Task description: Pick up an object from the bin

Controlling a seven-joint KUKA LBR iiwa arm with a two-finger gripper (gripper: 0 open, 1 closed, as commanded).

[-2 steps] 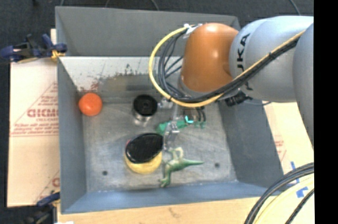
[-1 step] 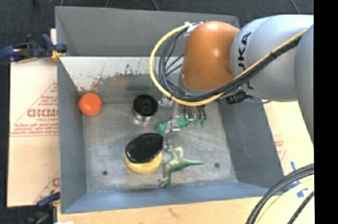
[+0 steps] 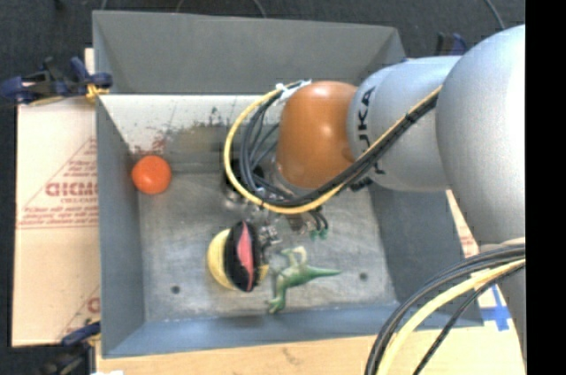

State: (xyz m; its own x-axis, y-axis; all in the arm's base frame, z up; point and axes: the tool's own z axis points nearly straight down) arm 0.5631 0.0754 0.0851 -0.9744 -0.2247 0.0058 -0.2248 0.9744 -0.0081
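I see arm (image 3: 442,126) reaching in from right, big grey link angled down-left. On wrist, orange cover (image 3: 309,134) faces my camera; yellow and black cables (image 3: 233,161) loop round its left side. Below cover, gripper (image 3: 258,218) points down, low, mostly hidden from me.

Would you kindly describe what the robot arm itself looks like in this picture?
The arm is a thick, rounded, silver-grey tube with dark KUKA lettering near its wrist. A glossy orange dome-shaped cover caps the wrist, and yellow and black cables loop round it.
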